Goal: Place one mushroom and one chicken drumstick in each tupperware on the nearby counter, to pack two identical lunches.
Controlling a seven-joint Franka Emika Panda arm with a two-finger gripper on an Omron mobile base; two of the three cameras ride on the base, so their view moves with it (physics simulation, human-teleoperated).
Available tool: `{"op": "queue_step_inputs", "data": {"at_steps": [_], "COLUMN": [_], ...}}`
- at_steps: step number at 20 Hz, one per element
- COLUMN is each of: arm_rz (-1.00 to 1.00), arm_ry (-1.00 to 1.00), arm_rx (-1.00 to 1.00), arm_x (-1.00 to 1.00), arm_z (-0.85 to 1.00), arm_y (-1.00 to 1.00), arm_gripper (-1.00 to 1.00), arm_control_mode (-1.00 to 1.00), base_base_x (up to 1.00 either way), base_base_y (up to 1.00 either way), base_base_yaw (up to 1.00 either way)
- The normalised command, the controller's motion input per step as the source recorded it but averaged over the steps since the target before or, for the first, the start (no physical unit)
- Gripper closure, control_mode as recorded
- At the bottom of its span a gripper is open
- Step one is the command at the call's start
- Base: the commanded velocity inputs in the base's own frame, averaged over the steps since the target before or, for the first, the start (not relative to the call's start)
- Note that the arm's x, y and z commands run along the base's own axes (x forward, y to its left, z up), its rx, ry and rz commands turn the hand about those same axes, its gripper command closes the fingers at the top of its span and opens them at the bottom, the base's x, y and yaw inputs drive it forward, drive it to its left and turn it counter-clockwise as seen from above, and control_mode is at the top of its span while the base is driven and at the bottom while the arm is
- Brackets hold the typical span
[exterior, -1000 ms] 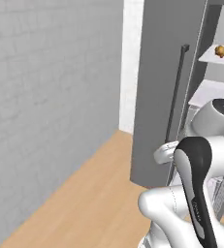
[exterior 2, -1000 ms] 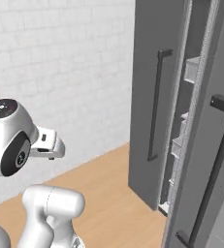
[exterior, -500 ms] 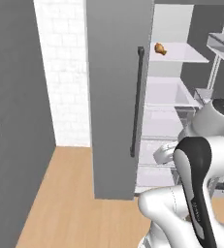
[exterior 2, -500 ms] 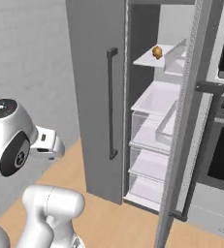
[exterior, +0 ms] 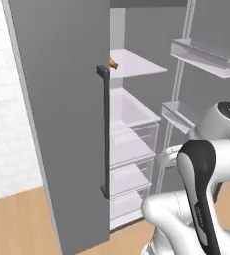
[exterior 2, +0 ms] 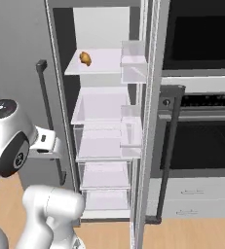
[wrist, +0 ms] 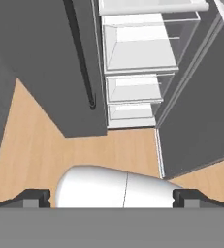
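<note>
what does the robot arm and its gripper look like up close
The arm is glossy white with rounded, bulbous segments and a wide black band running down one link. A round black cap with small white marks tops one joint. The gripper shows two small dark, blocky fingertips. No loose cables are visible.
</note>
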Motion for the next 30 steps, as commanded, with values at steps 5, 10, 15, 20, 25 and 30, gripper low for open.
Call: {"op": "queue_step_inputs", "data": {"at_steps": [5,10,15,20,25,30], "arm_rz": [0.0,0.0,0.0,0.0,0.0,0.0], "arm_ry": [0.0,0.0,0.0,0.0,0.0,0.0], "arm_rx": [0.0,0.0,0.0,0.0,0.0,0.0], "arm_x": [0.0,0.0,0.0,0.0,0.0,0.16], "arm_z": [0.0,0.0,0.0,0.0,0.0,0.12], "arm_y": [0.0,0.0,0.0,0.0,0.0,0.0], "arm_gripper": [-1.0,-1.0,-1.0,-1.0,-1.0,-1.0], "arm_control_mode": [1.0,1.0,1.0,1.0,1.0,-1.0], "base_base_x": [0.88,0.79,0.43,0.27,0.1,0.01], "base_base_y": [0.09,-0.03,-0.28,-0.32,-0.31,0.0], "base_base_yaw": [-0.48,0.1,0.3,0.33,0.34,0.0]}}
